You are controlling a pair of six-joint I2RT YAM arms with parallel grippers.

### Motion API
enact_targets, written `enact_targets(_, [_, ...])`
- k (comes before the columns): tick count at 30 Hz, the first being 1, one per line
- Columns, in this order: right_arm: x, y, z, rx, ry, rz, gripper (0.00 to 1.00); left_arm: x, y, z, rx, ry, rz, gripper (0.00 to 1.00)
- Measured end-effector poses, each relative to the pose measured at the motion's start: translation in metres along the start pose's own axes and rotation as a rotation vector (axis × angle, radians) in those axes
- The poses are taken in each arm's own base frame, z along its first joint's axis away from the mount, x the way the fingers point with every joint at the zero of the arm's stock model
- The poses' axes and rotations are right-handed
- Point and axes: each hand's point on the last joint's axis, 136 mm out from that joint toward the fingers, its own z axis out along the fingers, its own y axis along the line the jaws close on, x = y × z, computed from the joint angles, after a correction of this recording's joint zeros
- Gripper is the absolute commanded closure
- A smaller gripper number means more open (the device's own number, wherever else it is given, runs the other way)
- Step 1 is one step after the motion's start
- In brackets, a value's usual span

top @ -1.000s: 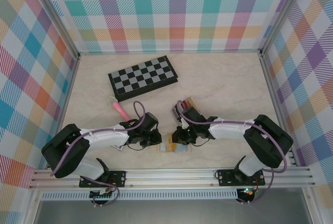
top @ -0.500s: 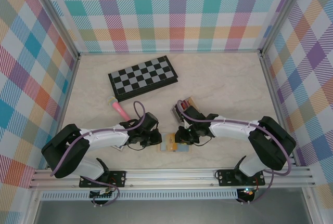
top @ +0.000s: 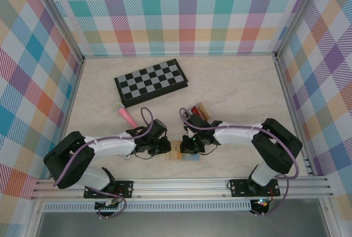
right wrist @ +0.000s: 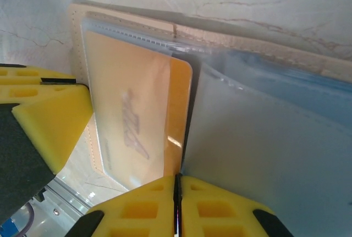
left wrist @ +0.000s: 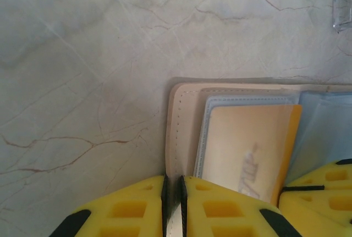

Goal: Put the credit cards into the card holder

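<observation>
A flat tan wallet lies open near the front edge between both grippers. My left gripper is shut on the wallet's left flap edge. A gold-orange credit card sticks partly out of the wallet's clear sleeve. My right gripper is shut, with the card's lower edge running into its jaws. The same card shows in the left wrist view, beside a bluish sleeve. The card holder stands behind the wallet with red cards upright in it; its clear corner shows at top right.
A folded chessboard lies at the back left. A pink object rests left of the wallet. Metal rails edge the table front, and plaid walls enclose the other sides. The two grippers sit close together.
My right gripper has barely moved over the wallet and its jaws remain closed at the orange card's edge. The left gripper has kept its hold and place.
</observation>
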Motion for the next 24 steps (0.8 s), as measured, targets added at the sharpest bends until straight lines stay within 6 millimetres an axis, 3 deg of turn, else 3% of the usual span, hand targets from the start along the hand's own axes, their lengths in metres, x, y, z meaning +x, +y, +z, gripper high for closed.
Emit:
enact_targets(9, [-0.007, -0.006, -0.005, 0.086, -0.028, 0.006, 0.81, -0.002, -0.001, -0.004, 0.006, -0.015, 0.003, 0.85])
enact_targets(16, [-0.003, -0.036, -0.02, 0.253, -0.047, 0.009, 0.81, -0.001, 0.004, -0.006, -0.012, -0.024, 0.002, 0.86])
enact_targets(20, [-0.003, -0.043, -0.022, 0.29, -0.054, 0.007, 0.8, -0.001, 0.004, -0.005, -0.012, -0.022, 0.003, 0.86])
enact_targets(24, [-0.003, -0.043, -0.028, 0.312, -0.056, -0.016, 0.71, 0.001, 0.008, -0.005, -0.023, -0.018, 0.002, 0.83])
